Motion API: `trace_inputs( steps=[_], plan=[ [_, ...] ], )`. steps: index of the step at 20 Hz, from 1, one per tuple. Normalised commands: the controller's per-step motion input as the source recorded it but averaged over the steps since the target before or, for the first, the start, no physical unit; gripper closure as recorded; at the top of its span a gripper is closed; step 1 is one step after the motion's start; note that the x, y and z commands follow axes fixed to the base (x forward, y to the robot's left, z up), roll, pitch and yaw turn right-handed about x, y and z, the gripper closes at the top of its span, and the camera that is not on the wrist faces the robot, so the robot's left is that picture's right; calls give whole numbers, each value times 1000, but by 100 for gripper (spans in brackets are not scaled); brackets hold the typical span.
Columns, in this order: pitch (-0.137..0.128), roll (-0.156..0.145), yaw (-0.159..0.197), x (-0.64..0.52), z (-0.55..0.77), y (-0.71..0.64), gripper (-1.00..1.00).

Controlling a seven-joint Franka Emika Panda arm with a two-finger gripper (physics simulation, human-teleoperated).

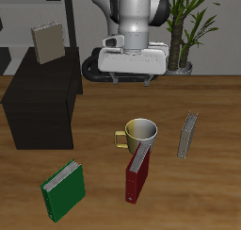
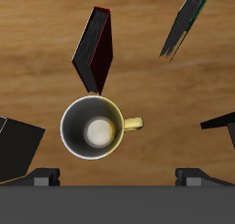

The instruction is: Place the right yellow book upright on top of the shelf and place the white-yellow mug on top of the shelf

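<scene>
The right yellow book (image 1: 45, 42) stands upright on the flat top of the black shelf (image 1: 42, 102). On the table sits the white-yellow mug (image 1: 141, 133) (image 2: 95, 128), upright, showing its yellow handle and yellow inside. My gripper (image 1: 132, 79) (image 2: 117, 177) hangs open well above the table, a little farther back than the mug, with nothing between its fingers (image 2: 44, 177). A corner of the shelf (image 2: 220, 124) shows in the wrist view.
A dark red book (image 1: 137, 172) (image 2: 95, 51) stands just in front of the mug. A green book (image 1: 64, 189) (image 2: 188, 24) stands near the table's front edge. Another tan-grey book (image 1: 188, 137) (image 2: 18, 147) stands beside the mug. A potted plant (image 1: 193, 26) is at the back.
</scene>
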Motion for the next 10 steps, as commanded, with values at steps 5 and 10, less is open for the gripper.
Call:
trace_inputs(
  steps=[5,10],
  plan=[
    [7,-21,134,127,-212,135,-100],
    [2,7,97,60,-159,216,-100]
  ],
)
